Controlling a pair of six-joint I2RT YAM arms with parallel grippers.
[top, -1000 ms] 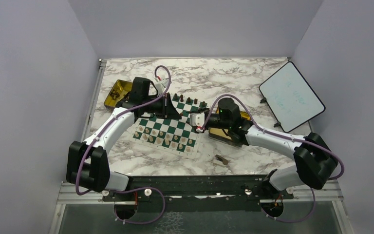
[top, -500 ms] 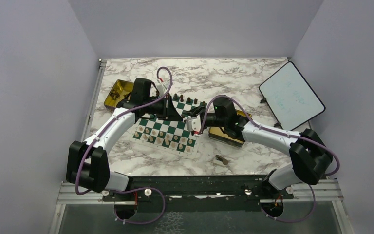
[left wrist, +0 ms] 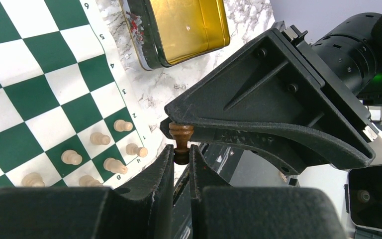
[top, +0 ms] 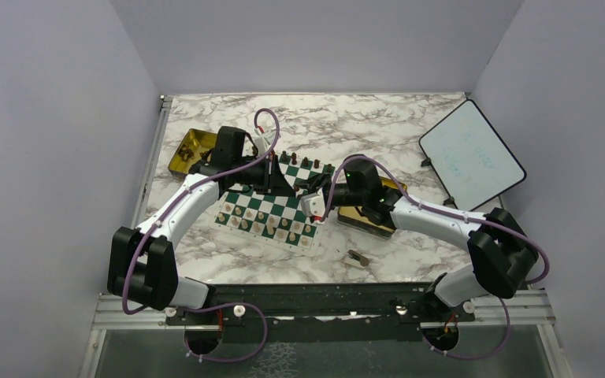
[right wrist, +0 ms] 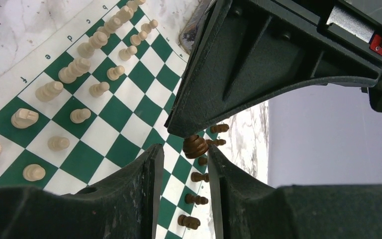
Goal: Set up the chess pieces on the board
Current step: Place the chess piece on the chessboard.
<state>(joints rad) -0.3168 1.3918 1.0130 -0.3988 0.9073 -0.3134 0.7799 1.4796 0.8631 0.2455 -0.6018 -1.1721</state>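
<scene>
The board (top: 254,203) lies mid-table. Pale pieces (top: 272,228) stand along its near edge and dark pieces (top: 303,163) along its far edge. My left gripper (top: 290,186) is above the board's right side, shut on a dark brown piece (left wrist: 181,134). My right gripper (top: 312,198) meets it there, open. In the right wrist view that piece (right wrist: 195,146) hangs between my right fingers (right wrist: 151,169), close to the right-hand one. The left gripper (left wrist: 181,152) pinches the piece's lower end. A small dark tool (top: 357,257) lies on the table near the front right.
A gold tin (top: 187,150) with dark pieces sits at the back left. A second gold tin (top: 370,216) lies under my right arm, right of the board. A black-rimmed white tablet (top: 471,155) leans at the far right.
My right gripper has turned a little beside the left gripper and now brackets the held dark piece. The left arm has barely moved.
</scene>
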